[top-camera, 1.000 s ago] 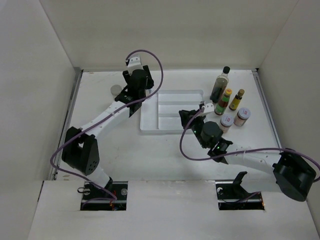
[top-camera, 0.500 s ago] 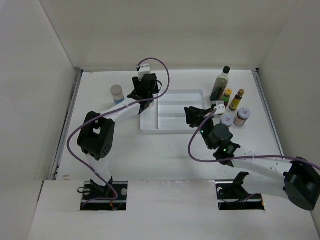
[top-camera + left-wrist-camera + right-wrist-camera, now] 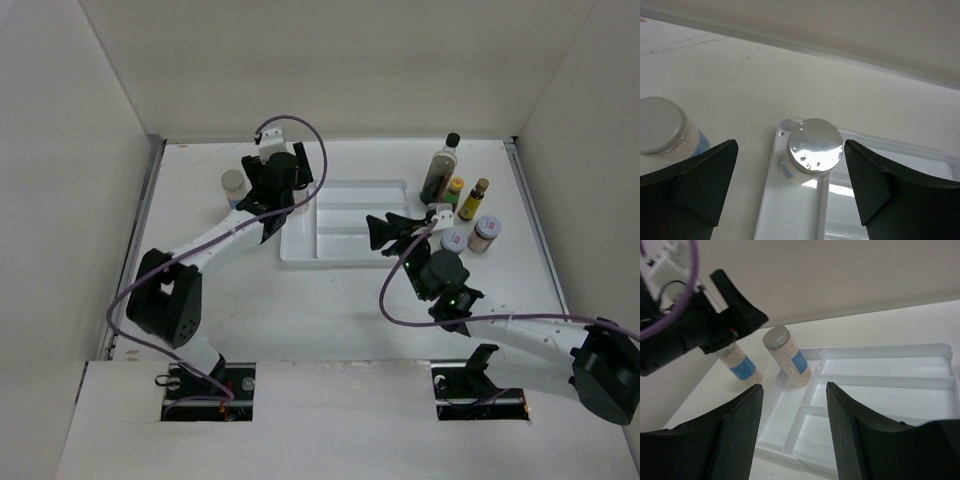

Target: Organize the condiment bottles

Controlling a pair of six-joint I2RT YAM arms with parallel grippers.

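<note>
The left gripper, jaws apart, hovered above and clear of a grey-lidded glass jar standing in the far-left corner of the white divided tray. A low swing could clip its lid and topple it. 1 matching jar stood on the table beside the tray's left edge. The left arm stretched forward, wrist pitched down; the right gripper hovered by the tray's right edge, jaws apart, empty.

Arms white w/ blk joints; purple cables; blk wedge-shaped fingers.
</note>
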